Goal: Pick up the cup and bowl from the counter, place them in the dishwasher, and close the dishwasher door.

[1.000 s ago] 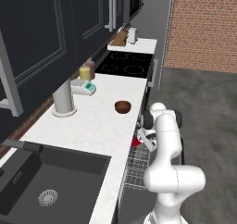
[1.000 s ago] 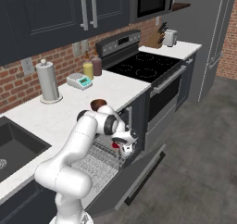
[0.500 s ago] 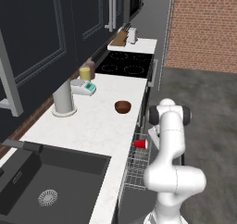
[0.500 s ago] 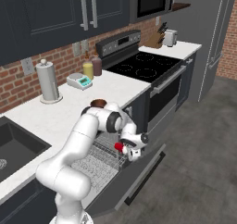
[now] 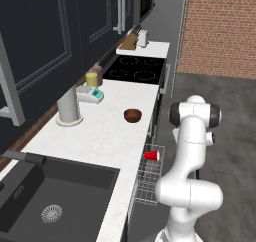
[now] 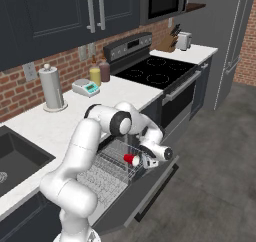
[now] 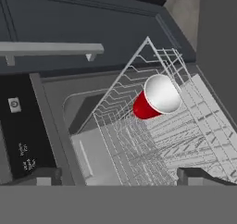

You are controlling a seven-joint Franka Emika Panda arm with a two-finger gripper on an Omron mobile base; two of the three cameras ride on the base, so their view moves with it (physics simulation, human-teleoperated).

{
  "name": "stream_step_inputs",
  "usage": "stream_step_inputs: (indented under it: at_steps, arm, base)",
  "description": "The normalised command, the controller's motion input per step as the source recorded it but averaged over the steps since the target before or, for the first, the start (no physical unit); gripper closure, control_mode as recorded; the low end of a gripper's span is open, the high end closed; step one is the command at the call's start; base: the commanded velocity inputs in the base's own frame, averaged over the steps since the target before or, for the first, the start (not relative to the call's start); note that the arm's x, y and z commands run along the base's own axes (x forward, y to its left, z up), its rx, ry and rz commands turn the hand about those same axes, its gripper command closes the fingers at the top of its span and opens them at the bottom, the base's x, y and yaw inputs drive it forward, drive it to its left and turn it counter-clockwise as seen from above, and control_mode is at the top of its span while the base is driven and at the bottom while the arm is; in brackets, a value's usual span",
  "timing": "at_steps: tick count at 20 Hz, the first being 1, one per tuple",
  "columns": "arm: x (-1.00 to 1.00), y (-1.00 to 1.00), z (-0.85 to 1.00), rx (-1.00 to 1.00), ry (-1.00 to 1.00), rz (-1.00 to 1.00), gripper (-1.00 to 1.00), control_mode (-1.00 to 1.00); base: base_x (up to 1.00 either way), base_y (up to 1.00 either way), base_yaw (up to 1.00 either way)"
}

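Note:
The red cup lies on its side in the dishwasher's pulled-out grey wire rack, its white inside facing my gripper. The gripper hangs just beyond the cup, over the lowered dishwasher door, and is open with nothing in it. In the hand view the cup rests free on the rack, ahead of my gripper and its spread fingertips. The dark reddish-brown bowl sits on the white counter near its front edge, above the rack. The cup also shows below it.
A tall grey cylinder, a small scale and a yellow jar stand along the counter's back. The sink lies to the left, the black stove to the right. The open door juts into the floor space.
My gripper has opened and let go of the cup, then drawn back a little. The cup now lies loose in the rack.

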Motion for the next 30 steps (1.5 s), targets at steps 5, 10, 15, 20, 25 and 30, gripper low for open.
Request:
stream_step_inputs:
  at_steps: [5, 10, 15, 20, 25, 30]
  arm:
    - [-0.09, 0.32, 1.0, 0.06, -0.11, 0.0, -1.0, -1.0]
    - [0.0, 0.65, 1.0, 0.0, -0.03, 0.0, -1.0, -1.0]
    - [0.06, 0.62, 1.0, 0.0, 0.0, 0.0, -1.0, -1.0]
    - [0.01, 0.47, 0.91, 0.0, 0.01, 0.0, -1.0, -1.0]
    - [0.0, 0.42, 0.58, -0.01, 0.07, 0.0, -1.0, -1.0]
    - [0.0, 0.31, 0.12, -0.04, 0.14, 0.0, -1.0, -1.0]
  base:
    - [0.0, 0.0, 0.0]
    - [0.0, 0.0, 0.0]
    - [0.0, 0.0, 0.0]
    - [0.0, 0.0, 0.0]
    - [0.0, 0.0, 0.0]
    - [0.0, 0.0, 0.0]
